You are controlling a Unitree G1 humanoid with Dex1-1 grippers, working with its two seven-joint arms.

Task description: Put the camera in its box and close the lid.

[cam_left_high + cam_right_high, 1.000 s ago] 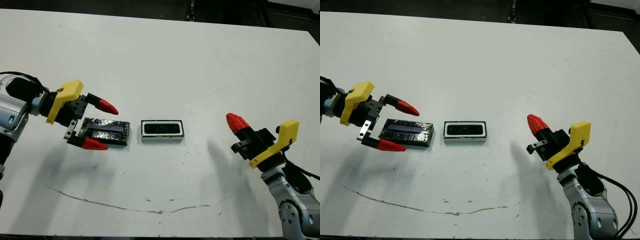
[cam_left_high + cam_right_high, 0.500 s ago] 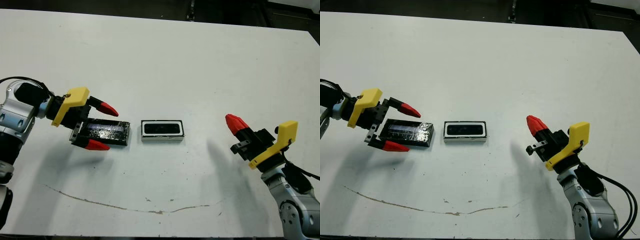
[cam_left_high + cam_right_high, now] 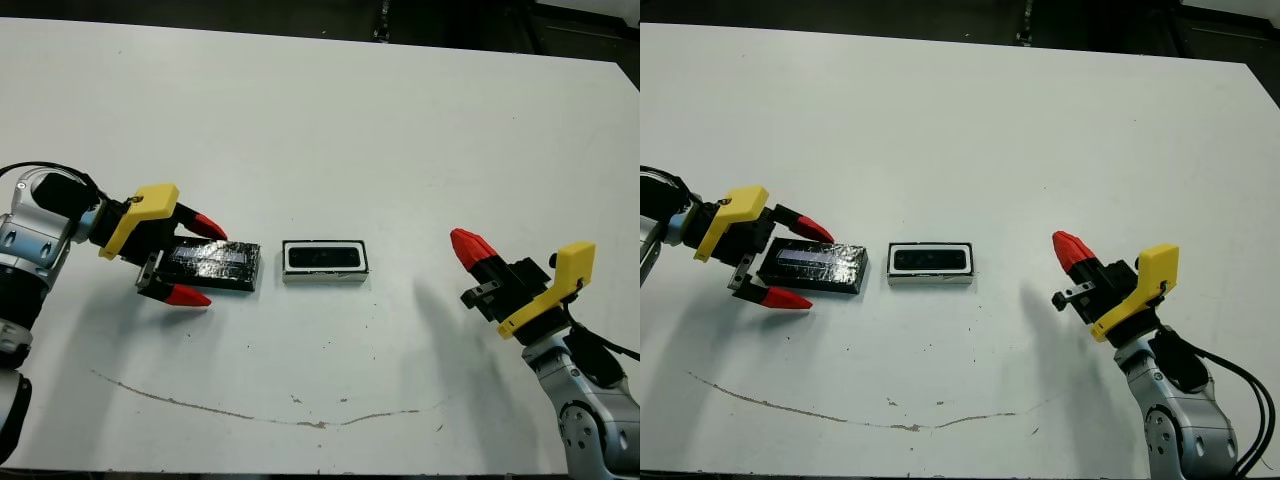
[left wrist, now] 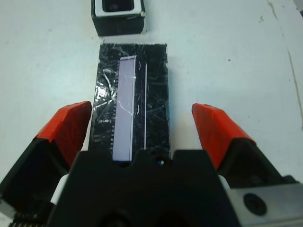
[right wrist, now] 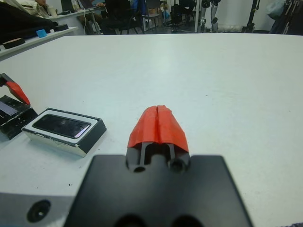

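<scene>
At table centre, the box point(image 3: 324, 261) holds the camera point(image 3: 324, 259) inside its white walls. Just left of it lies the lid point(image 3: 212, 264), flat on the table point(image 3: 320, 120), its left end between the spread fingers of the left gripper point(image 3: 197, 260). Well right, the right gripper point(image 3: 473, 248) hovers, fingers pressed together

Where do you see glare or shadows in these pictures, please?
In the left wrist view, the lid glints with silver crinkles between the open left gripper. In the left eye view, soft grey shadows fall on the table under both arms, one beside the right gripper. In the right wrist view, the camera in the box reflects light.
</scene>
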